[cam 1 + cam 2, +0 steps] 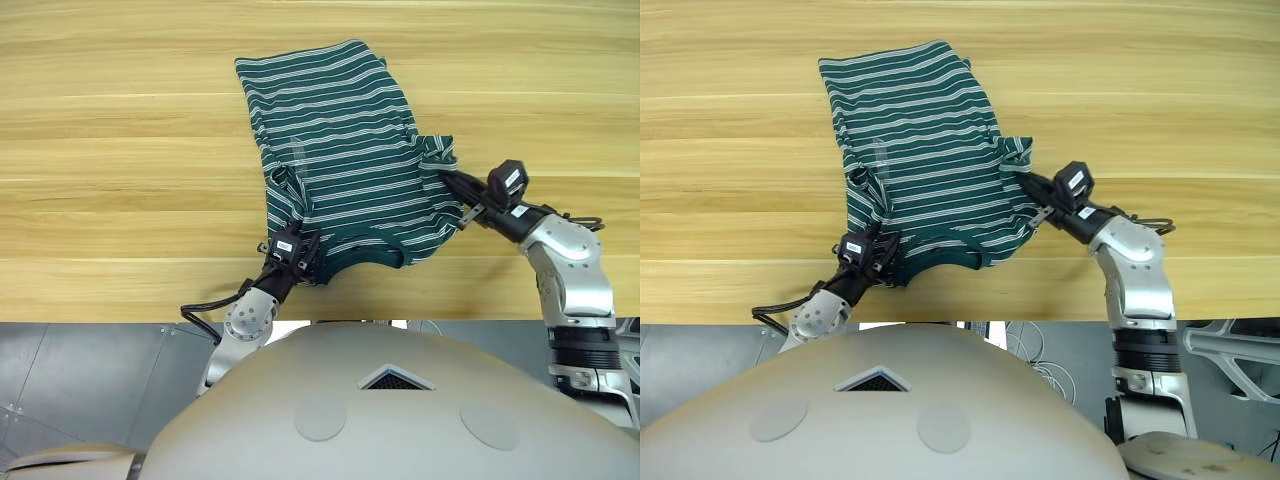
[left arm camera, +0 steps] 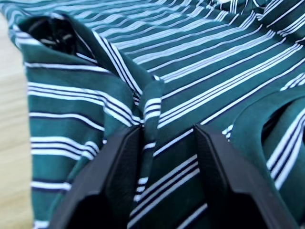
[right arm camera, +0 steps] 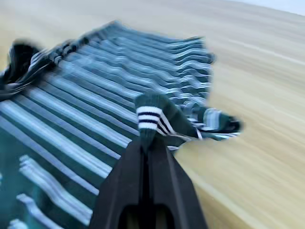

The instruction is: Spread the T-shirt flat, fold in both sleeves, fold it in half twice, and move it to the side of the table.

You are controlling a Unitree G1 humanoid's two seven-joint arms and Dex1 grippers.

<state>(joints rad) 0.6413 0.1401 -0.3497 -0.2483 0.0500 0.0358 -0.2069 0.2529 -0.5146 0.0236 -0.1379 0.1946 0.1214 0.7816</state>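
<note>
While the light wooden counter [image 1: 120,150] carries the rumpled green white-striped T-shirt [image 1: 340,150] near its front edge, the cloth looks light, limp and grippy; take hems or seams. Fingers of the right gripper [image 3: 148,145] are clamped on a sleeve-side fold. Fingers of the left gripper [image 2: 167,143] are apart, straddling a ridge near the collar.

At the near left corner of the T-shirt [image 1: 340,130], the left gripper [image 2: 164,133] holds its fingers parted; the right gripper [image 3: 148,143] pinches the right edge, fingers together.
</note>
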